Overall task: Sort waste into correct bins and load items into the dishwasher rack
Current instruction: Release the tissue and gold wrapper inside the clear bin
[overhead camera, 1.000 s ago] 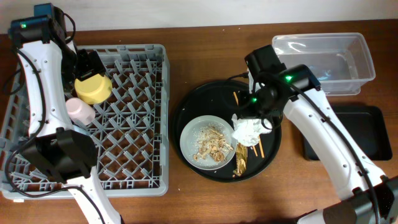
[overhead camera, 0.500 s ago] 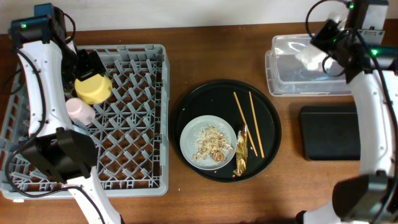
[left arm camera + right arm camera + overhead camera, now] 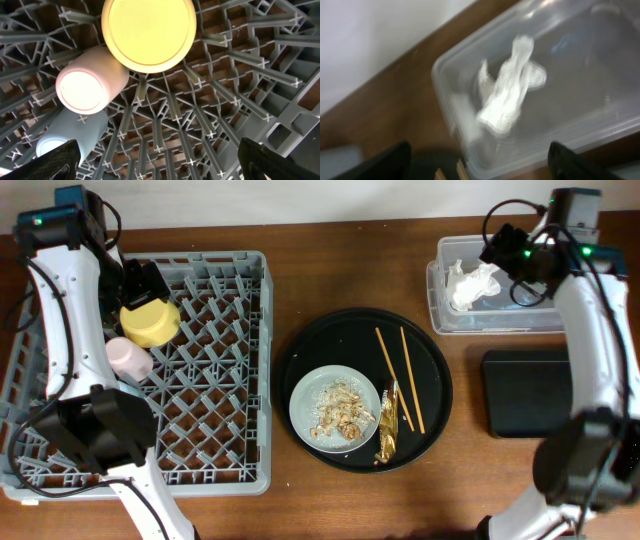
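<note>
Grey plastic dishwasher rack [image 3: 220, 380], table left: holds yellow bowl [image 3: 150, 322], small pink cup [image 3: 128, 358] just beside it, small light-blue cup [image 3: 65, 135] next to the pink one. Large round black tray [image 3: 340, 330], centre: pale plate [image 3: 305, 395] bearing crumbly food scraps [image 3: 338, 415]; gold-brown wrapper [image 3: 387, 430] at the plate's right edge; two brown chopsticks [image 3: 400, 375]. Clear plastic tub [image 3: 500, 327], upper right: crumpled white napkin [image 3: 470, 283] inside, left end. Shallow black rectangular tray [image 3: 530, 395] near the tub. Left gripper [image 3: 160, 160] over the rack, fingers spread, empty. Right gripper [image 3: 480, 165] above the tub, fingers spread, empty.

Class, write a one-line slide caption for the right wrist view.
White napkin inside the clear tub, below the open right gripper.
</note>
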Robot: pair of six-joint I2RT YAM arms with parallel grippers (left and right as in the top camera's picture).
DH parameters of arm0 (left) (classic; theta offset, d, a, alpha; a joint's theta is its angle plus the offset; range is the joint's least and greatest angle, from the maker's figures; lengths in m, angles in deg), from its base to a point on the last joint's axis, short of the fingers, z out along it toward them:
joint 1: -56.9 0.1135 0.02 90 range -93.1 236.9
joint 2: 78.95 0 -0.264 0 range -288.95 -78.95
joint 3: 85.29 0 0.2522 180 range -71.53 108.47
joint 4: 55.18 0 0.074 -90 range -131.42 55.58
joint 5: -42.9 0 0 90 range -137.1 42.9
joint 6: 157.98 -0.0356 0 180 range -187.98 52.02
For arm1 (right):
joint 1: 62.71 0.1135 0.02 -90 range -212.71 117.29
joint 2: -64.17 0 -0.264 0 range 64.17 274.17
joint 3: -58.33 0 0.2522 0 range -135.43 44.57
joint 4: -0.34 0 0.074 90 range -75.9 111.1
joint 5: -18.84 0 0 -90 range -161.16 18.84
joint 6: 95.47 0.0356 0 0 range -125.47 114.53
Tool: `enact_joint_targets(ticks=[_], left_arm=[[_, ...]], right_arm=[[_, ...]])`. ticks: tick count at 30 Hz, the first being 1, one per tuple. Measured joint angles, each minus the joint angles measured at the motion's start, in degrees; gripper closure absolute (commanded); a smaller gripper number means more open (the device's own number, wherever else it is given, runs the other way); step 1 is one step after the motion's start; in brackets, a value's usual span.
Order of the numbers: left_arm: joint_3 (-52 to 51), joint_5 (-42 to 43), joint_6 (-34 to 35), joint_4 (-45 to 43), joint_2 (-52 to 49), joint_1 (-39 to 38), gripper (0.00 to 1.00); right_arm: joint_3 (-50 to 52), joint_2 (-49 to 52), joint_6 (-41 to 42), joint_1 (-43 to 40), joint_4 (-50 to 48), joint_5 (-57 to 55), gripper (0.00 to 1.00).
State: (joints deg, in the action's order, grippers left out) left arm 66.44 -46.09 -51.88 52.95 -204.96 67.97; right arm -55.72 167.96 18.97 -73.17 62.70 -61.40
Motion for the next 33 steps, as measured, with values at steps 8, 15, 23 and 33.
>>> enact_joint_targets(ticks=[8, 15, 23, 33], left_arm=[[0.00, 0.00, -0.02, -0.11, 0.00, 0.00, 0.01], [0.02, 0.02, -0.02, 0.00, 0.00, 0.00, 0.01], [0.04, 0.02, -0.02, -0.04, 0.00, 0.00, 0.01], [0.04, 0.02, -0.02, -0.09, 0.00, 0.00, 0.01]], right_arm=[[2.34, -11.15, -2.86, 14.93, 35.21, 5.73, 0.26], [30.91, -10.05, 2.86, 31.41, 19.82, 0.13, 0.50], [47.01, -9.94, 7.10, 33.99, 2.27, 1.29, 0.51], [50.14, -9.94, 7.23, 38.93, -3.02, 0.52, 0.49]])
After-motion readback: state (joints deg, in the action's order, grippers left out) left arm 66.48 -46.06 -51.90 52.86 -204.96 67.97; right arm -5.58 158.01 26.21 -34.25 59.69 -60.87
